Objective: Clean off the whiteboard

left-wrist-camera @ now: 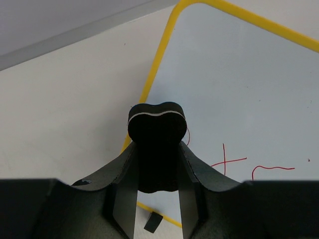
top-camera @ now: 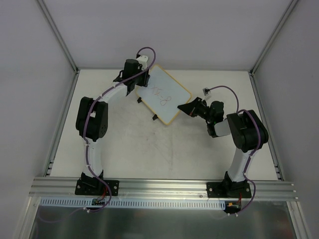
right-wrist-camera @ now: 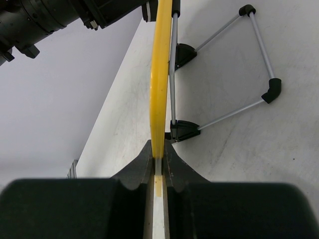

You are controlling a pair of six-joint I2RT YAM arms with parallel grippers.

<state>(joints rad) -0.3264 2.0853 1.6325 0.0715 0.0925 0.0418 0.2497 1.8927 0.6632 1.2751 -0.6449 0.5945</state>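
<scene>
Yellow-framed whiteboard [top-camera: 163, 94] edge pinched in right gripper [right-wrist-camera: 158, 160] | black eraser [left-wrist-camera: 157, 124] clamped in left gripper [left-wrist-camera: 158, 167] | red scribbles [left-wrist-camera: 224, 163] just beside eraser

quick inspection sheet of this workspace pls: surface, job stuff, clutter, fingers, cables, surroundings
surface: pale table, faint scuffs only
job's things: whiteboard with a yellow frame, red marks not yet wiped; wire stand on its back; black eraser at the board's edge, contact unclear
clutter: nothing seen
grippers: left gripper fingers shut on the eraser; right gripper fingers shut on the whiteboard's edge
cables: purple cables looped along each arm
surroundings: white walls on three sides, metal rail at the near edge
</scene>
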